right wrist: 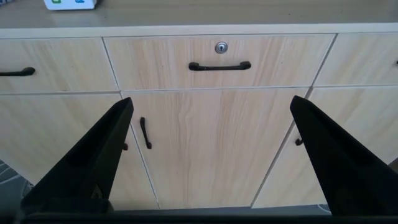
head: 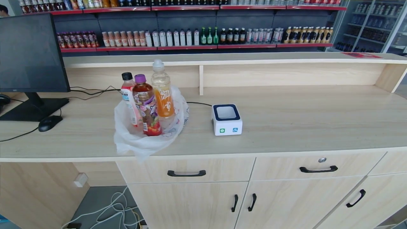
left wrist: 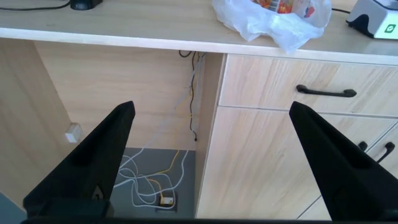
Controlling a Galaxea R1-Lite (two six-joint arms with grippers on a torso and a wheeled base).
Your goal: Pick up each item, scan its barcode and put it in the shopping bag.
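Note:
Three bottles stand upright in the white plastic shopping bag [head: 127, 140] on the counter: a black-capped one [head: 128, 95], a purple-capped red tea bottle [head: 147, 106] and a taller clear-capped orange drink [head: 162, 90]. The white barcode scanner [head: 226, 120] sits just right of the bag. My left gripper [left wrist: 211, 149] hangs open below the counter edge, facing the cabinet front beneath the bag [left wrist: 273, 22]. My right gripper [right wrist: 211, 149] is open too, low in front of the cabinet doors, with the scanner [right wrist: 70, 4] above it on the counter.
A monitor [head: 30, 54] on a stand and a black mouse [head: 50, 123] occupy the counter's left end, with cables behind. Drawers and doors with black handles [head: 318, 169] line the front. Loose cables [left wrist: 152, 183] lie on the floor under the counter. Shelves of bottles stand behind.

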